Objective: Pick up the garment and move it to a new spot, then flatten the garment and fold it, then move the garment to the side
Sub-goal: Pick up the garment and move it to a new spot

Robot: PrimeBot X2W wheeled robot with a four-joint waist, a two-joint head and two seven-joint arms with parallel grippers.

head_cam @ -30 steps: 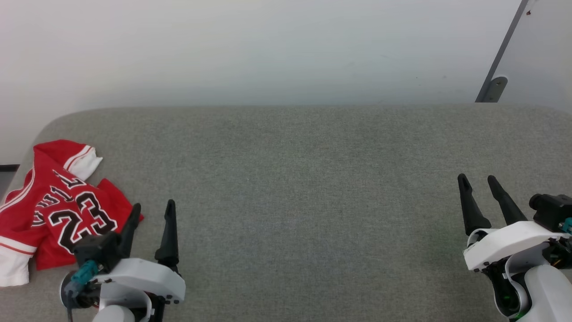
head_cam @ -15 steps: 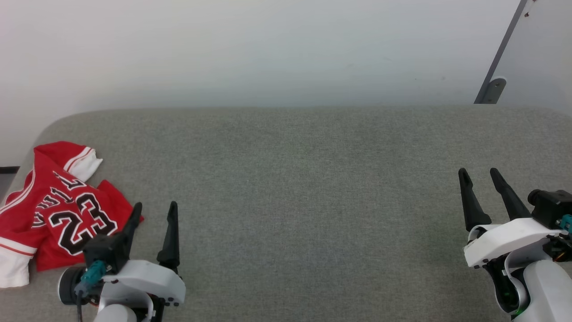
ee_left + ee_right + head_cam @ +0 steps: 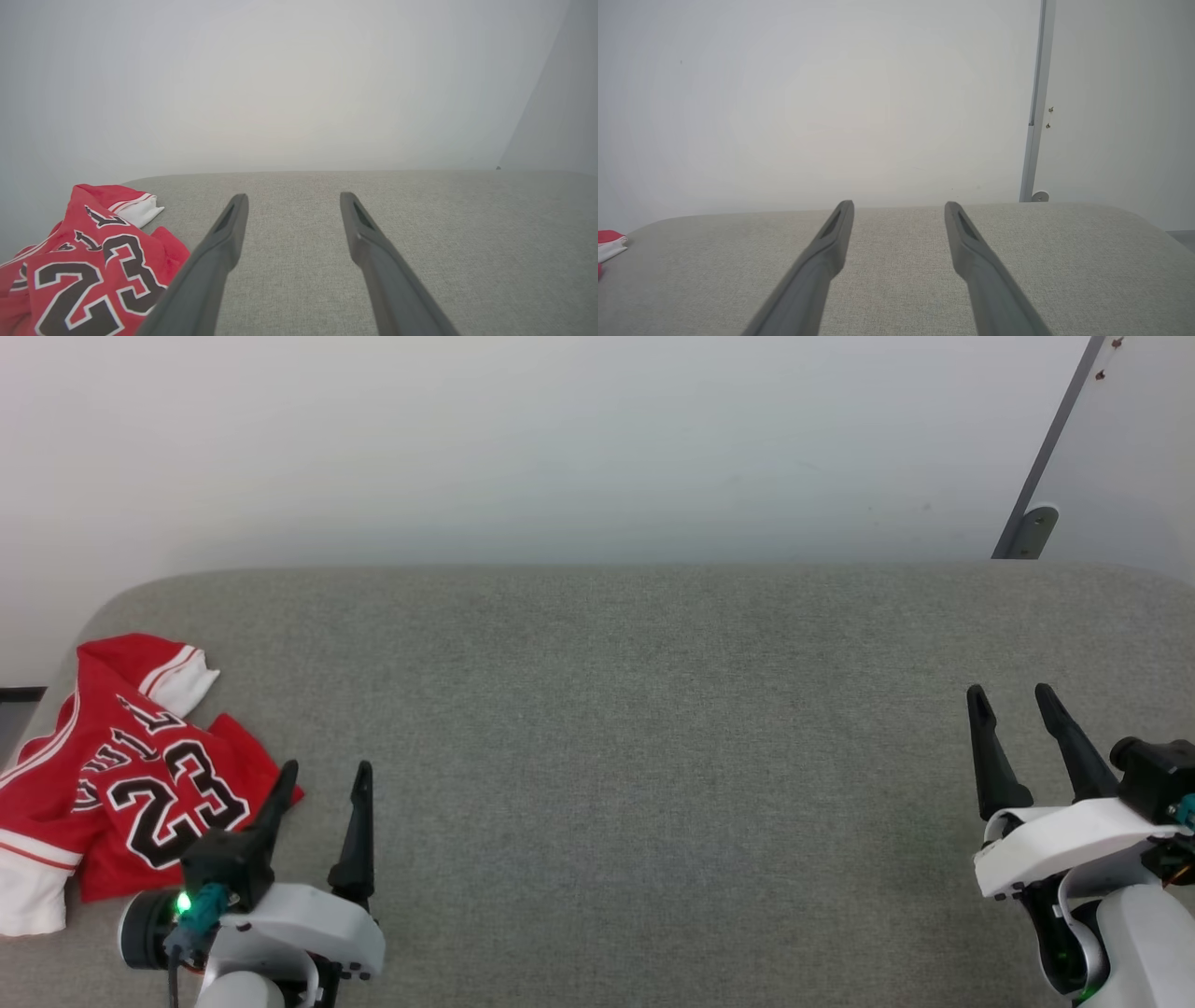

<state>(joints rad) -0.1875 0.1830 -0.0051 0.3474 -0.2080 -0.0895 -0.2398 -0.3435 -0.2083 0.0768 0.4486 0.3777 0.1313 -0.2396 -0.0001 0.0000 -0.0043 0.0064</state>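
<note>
In the head view, little has changed for you over the last second. The whole picture has slid slightly, and that is the camera, not the things. Your left tool [image 3: 327,767] has its two dark fingers spread with nothing between them. Its wrist has turned a touch, and a small green light [image 3: 183,902] now glows on it. The garment [image 3: 131,775], a crumpled red short-sleeved basketball jersey with white-and-red striped trim and a black 23, lies where it lay, just left of that tool. The left fingertip overlaps its hem, though I cannot tell whether it touches. Your right tool [image 3: 1010,689], also spread and empty, has crept slightly and stands well apart from the cloth on the grey fabric-covered table [image 3: 607,756].

In the left wrist view, the garment sits low and to the left of the spread fingers, with none of it between them.

In the right wrist view, a red-and-white scrap of it lies far left of the spread fingers.

So I judge the pick-up not yet begun, and the left tool is the nearer.
</note>
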